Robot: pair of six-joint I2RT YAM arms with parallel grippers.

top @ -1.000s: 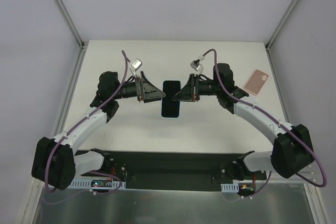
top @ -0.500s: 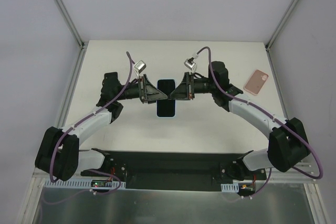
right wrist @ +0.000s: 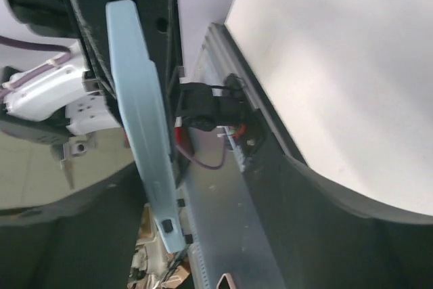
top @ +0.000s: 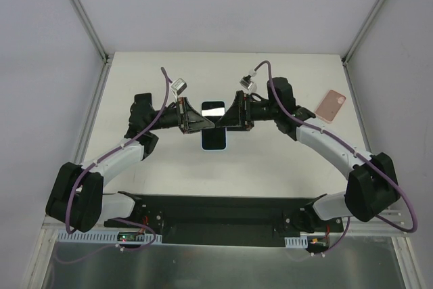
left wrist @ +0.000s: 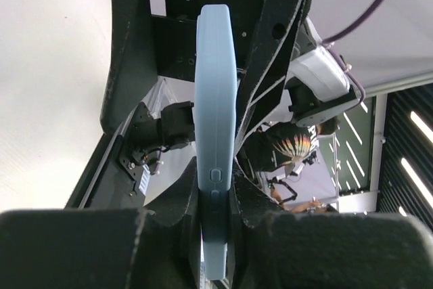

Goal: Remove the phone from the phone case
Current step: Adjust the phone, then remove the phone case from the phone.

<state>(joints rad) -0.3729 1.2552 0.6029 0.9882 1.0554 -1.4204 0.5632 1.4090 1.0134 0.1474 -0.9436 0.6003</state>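
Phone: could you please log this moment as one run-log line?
phone in blue case | left gripper on left edge | right gripper on right edge | pink case aside

White links (top: 115, 157), black joints (top: 71, 194) (purple cables (left wrist: 371, 6))

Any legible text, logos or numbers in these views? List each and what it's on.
Nothing is legible in any view.
Left wrist view, white sticker: it has markings, but they are too small and blurred to read.
Edge of the light-blue phone case: buttons only, no print.
Top view, pink case: no print visible.
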